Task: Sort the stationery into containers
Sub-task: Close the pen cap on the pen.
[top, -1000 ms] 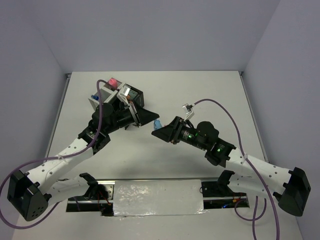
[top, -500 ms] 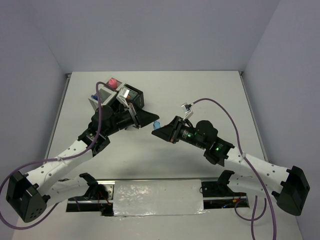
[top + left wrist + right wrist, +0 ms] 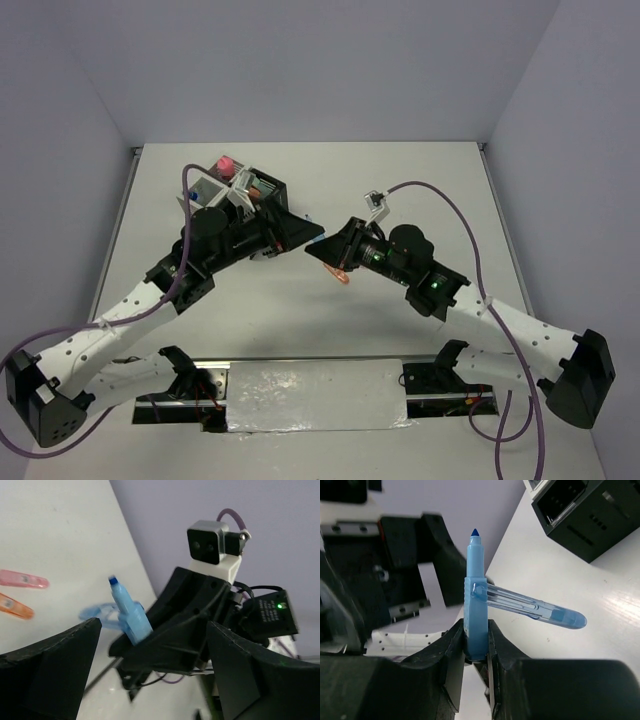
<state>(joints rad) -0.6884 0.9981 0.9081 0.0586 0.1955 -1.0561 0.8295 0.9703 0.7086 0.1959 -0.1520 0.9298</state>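
A blue marker (image 3: 476, 605) stands upright between the fingers of my right gripper (image 3: 476, 630), which is shut on its lower end. In the left wrist view the same blue marker (image 3: 129, 616) sticks out of the right gripper (image 3: 170, 630). My left gripper (image 3: 154, 625) is open, its fingers wide on either side and not touching the marker. Both grippers meet above the table's middle (image 3: 312, 240). A clear blue pen (image 3: 535, 607) lies on the table behind the marker. The mesh containers (image 3: 235, 190) cluster at the back left, a pink-capped bottle (image 3: 226, 162) by them.
A pink marker (image 3: 22, 580) and an orange marker (image 3: 15, 606) lie on the table beyond the blue pen (image 3: 97, 614). An orange item (image 3: 343, 275) shows under the right gripper. A black container (image 3: 590, 515) stands at the right wrist view's upper right.
The left gripper has opened and let go of the blue marker. The right gripper has closed on it. The right gripper has shifted slightly toward the left one.
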